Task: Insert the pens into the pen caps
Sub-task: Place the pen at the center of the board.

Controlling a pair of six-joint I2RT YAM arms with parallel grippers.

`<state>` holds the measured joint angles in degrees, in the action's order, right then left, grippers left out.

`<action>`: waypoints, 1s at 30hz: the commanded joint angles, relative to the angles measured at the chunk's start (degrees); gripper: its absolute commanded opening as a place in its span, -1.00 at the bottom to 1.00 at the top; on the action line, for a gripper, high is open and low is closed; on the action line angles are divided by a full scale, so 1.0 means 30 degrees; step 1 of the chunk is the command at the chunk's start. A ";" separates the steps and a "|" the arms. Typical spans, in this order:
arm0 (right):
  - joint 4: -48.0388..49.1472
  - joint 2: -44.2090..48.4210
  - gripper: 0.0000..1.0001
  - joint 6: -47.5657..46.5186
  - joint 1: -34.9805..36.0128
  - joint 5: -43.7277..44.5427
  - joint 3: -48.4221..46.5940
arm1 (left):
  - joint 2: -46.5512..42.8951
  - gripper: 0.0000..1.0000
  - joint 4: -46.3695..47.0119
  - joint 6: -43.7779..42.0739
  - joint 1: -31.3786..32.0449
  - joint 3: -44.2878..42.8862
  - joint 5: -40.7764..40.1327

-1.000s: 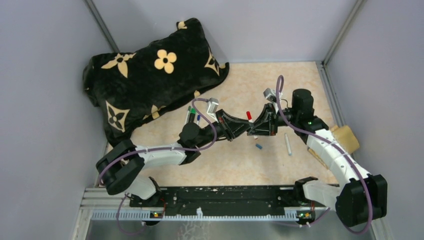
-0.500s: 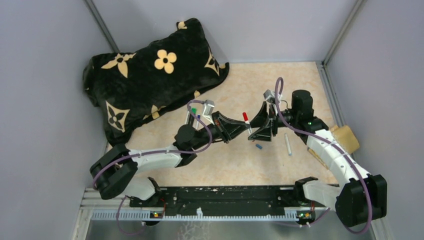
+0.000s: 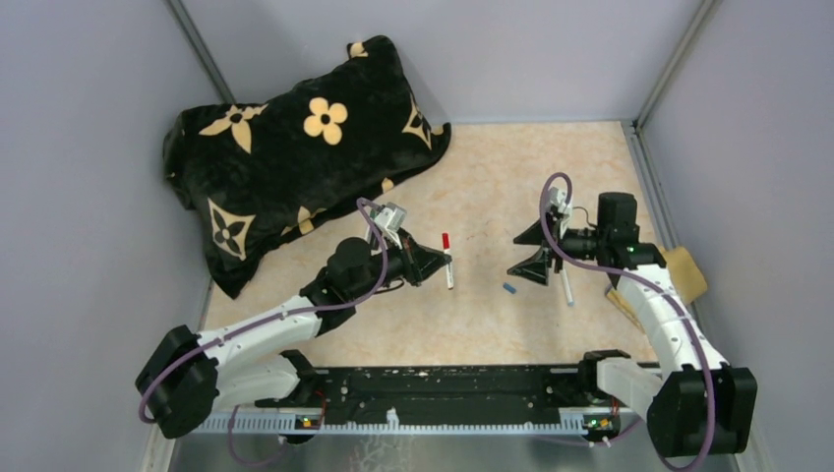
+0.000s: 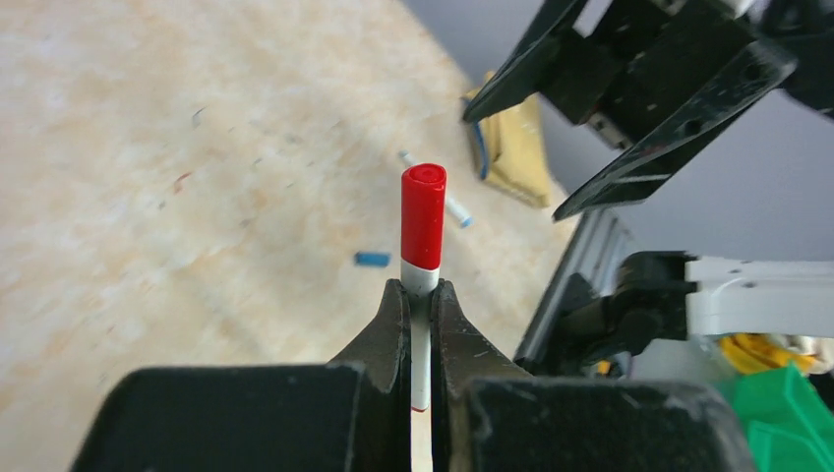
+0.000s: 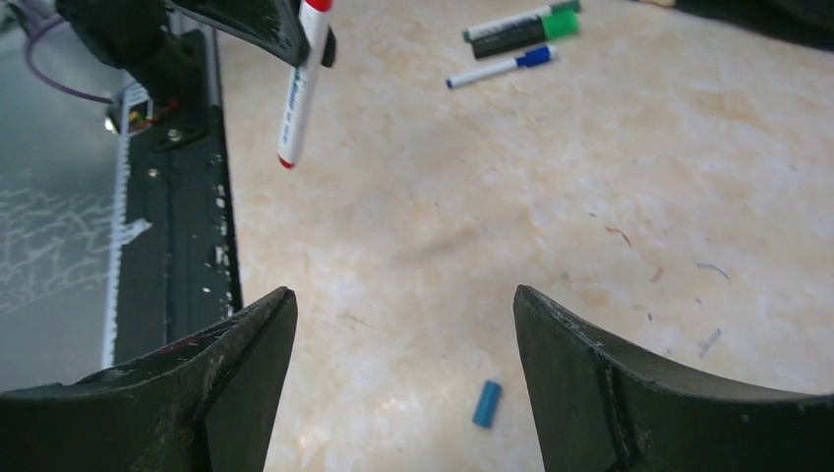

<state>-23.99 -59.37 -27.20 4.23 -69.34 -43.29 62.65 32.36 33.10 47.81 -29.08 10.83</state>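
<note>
A second before, the two grippers met around one pen; now they had moved apart. The left gripper (image 4: 421,295) was pinching the white pen (image 5: 298,98) by its barrel above the table (image 3: 492,177), with the red cap (image 4: 423,216) seated on its end. The right gripper (image 5: 403,300) had let go and stood spread wide, holding nothing. This pen seemed finished. A blue cap (image 5: 486,403) lay loose under the right gripper. The barrel carried blue print, too small to read.
</note>
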 commanded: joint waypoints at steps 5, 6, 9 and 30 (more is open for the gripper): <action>0.0124 0.0440 0.60 -0.3549 -0.2471 0.3553 0.1759 | -0.1034 -1.00 -0.6974 -0.2537 -0.0917 0.0059 -0.1538; 0.0013 0.0292 0.60 -0.3844 -0.2491 0.4109 0.1757 | -0.1074 -1.00 -0.7142 -0.2666 -0.0935 0.0055 -0.1699; -0.0048 -0.0097 0.61 -0.4087 -0.2522 0.5183 0.1480 | -0.1088 -1.00 -0.7533 -0.3034 -0.1072 -0.0025 -0.2211; -0.0236 -0.0422 0.63 -0.4464 -0.2523 0.6201 0.1275 | 0.0915 -1.00 -1.0691 -0.5321 -0.2315 -0.1770 -0.5131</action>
<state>-25.34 -60.53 -39.05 -2.81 -50.72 -37.89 64.62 2.39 19.33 41.85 -32.23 -2.37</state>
